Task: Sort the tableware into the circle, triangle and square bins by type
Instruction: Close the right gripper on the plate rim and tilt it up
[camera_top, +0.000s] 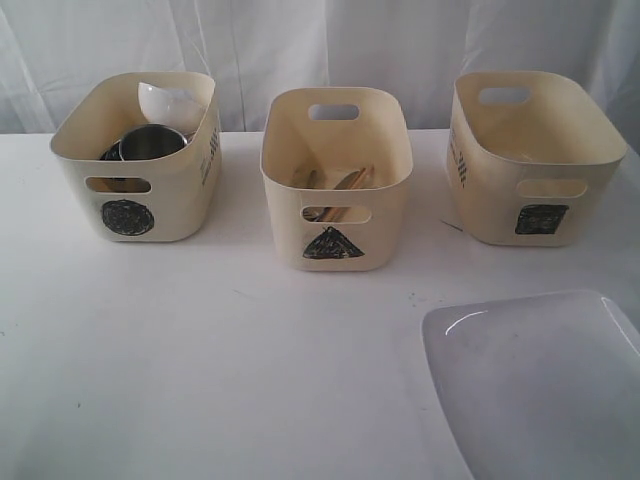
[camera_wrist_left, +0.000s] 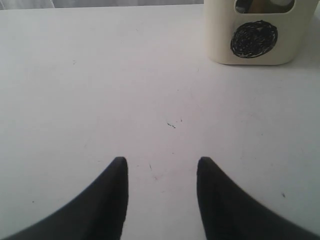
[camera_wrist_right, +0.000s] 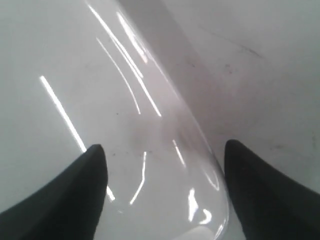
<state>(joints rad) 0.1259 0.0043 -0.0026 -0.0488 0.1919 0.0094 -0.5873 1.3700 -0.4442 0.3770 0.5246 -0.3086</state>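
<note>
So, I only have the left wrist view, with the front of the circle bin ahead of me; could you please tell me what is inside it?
Observer: The circle bin holds a steel vessel, with a small white bowl tilted above it at the back.
Operator: Thank you. Is any tableware lying outside the bins?
Observer: Yes, the large white plate lies on the table at the near right, in front of the square bin.
Operator: And what is the right gripper doing?
Observer: The right gripper is open, and the plate's rim runs between its fingers. One finger is over the plate and the other over the table.
</note>
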